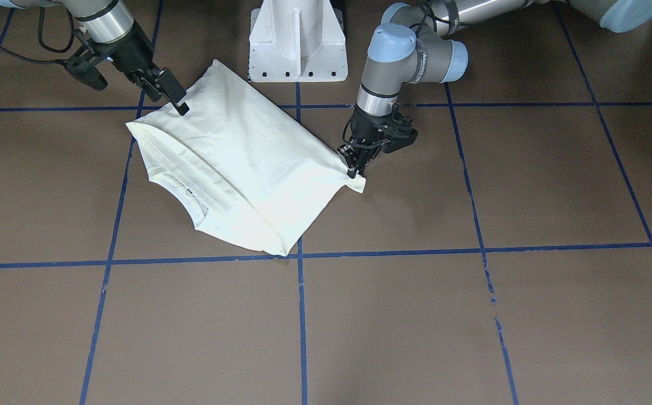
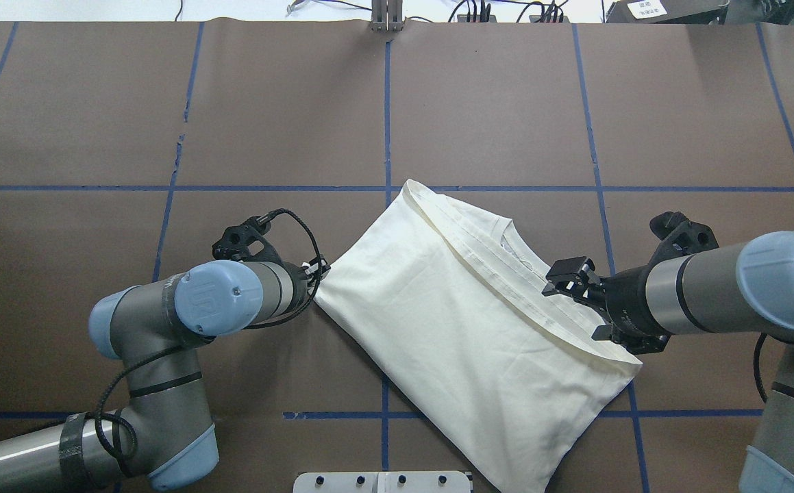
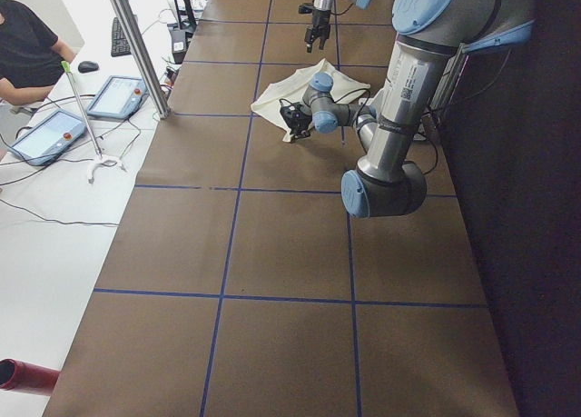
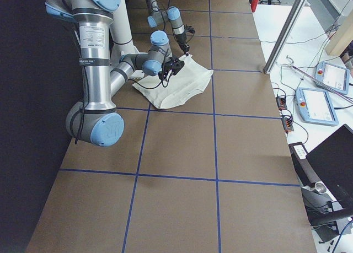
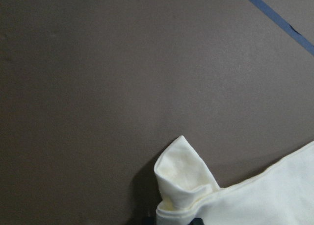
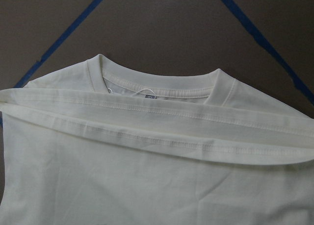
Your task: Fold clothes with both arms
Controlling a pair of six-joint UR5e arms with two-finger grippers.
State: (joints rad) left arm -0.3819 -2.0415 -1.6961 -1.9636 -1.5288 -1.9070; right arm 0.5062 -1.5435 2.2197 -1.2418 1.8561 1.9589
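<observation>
On the brown tabletop (image 1: 472,315), seen from across it, the cream T-shirt (image 1: 247,163) lies folded and skewed toward the robot's side, with the left end effector (image 1: 354,169) clenched on one corner and the right end effector (image 1: 176,100) poised at the opposite edge, apparently released and holding nothing. Overhead, the two flank the cloth, no print showing. The wrist cameras show the pinched corner (image 5: 184,178) curled up and the doubled hem (image 6: 162,137) just short of the collar (image 6: 157,83); the next fold likely needs the right side gripping every layer before both lift together, low and taut.
</observation>
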